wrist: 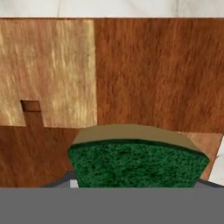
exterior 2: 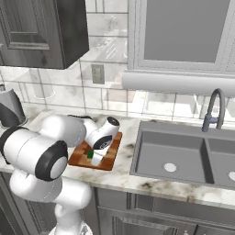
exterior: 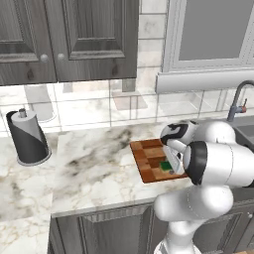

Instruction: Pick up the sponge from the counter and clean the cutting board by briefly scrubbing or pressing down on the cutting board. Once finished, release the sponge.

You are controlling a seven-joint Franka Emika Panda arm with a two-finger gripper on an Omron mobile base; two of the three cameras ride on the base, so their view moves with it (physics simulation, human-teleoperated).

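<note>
- Wooden checkered cutting board (exterior: 151, 158) sits right of centre in the left base view, flat on the marble counter (exterior: 94, 168). My arm reaches over it, and the gripper (exterior: 170, 167) is down at the board's near right part with a green sponge (exterior: 165, 165) at its tip. I judge I'm in the scrubbing step, with the sponge pressed on or just above the wood; I cannot tell which.
- From the right base view, the gripper (exterior 2: 92, 156) points down onto the cutting board (exterior 2: 110, 151) at lower left of centre, a speck of green sponge (exterior 2: 90, 154) under it. The sink (exterior 2: 183, 158) lies to the right, well apart.
- Hand view: the sponge (wrist: 138, 164), dark green face towards the camera and tan-yellow layer above, fills the lower middle, clamped between my fingers, with the cutting board (wrist: 153, 74) close behind it.
- Next, I reckon: a short rub or press on the board, then let the sponge go.
- No brands, labels or writing readable anywhere.
</note>
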